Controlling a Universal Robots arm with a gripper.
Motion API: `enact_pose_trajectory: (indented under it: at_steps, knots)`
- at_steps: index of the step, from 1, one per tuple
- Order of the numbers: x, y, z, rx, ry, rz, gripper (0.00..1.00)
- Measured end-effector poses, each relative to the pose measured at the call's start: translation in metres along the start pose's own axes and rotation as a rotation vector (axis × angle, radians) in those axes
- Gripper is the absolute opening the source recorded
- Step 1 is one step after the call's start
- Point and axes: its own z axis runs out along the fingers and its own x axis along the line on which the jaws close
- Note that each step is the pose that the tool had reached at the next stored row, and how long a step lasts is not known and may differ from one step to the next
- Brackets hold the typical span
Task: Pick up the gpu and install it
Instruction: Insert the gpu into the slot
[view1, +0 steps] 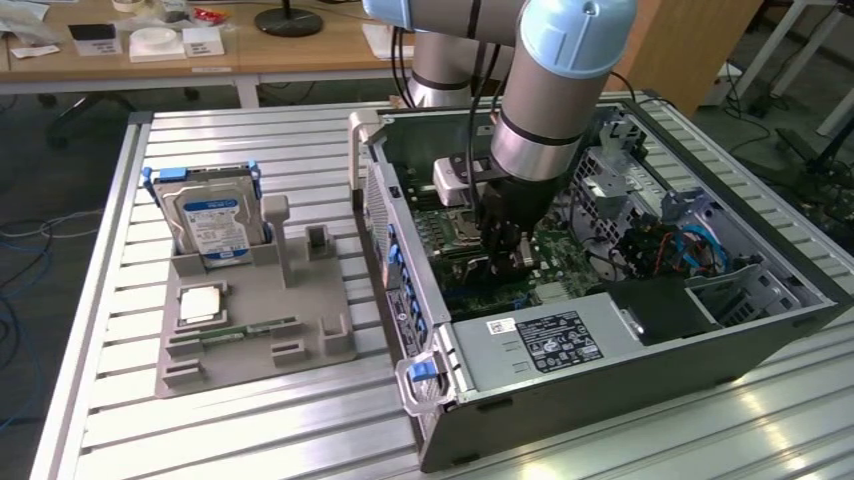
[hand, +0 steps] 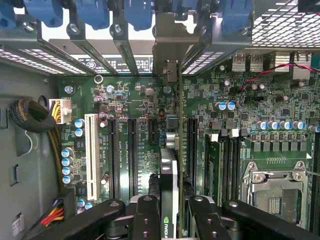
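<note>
Pincer (hand: 171, 215) clamped on gpu (hand: 169, 172) — inside open computer case (view1: 627, 385), above motherboard (hand: 125, 100) slots.

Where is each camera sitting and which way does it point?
Exterior view: off the arm, raised, looking down at the open computer case, with the arm reaching in.
Wrist view: on the wrist, looking past the gripper, shut on the gpu, at the motherboard.
Shared: the motherboard and the gripper.
</note>
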Motion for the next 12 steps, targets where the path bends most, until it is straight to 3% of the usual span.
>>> enact_pose_trajectory:
  at_steps: [9, 11, 12]
  knots:
    - [0.0000, 0.0000, 0.0000, 0.0000, 0.0001, 0.000, 0.28]
    - [0.0000, 0.0000, 0.0000, 0.0000, 0.0000, 0.000, 0.40]
    - [0.0000, 0.0000, 0.0000, 0.0000, 0.0000, 0.000, 0.40]
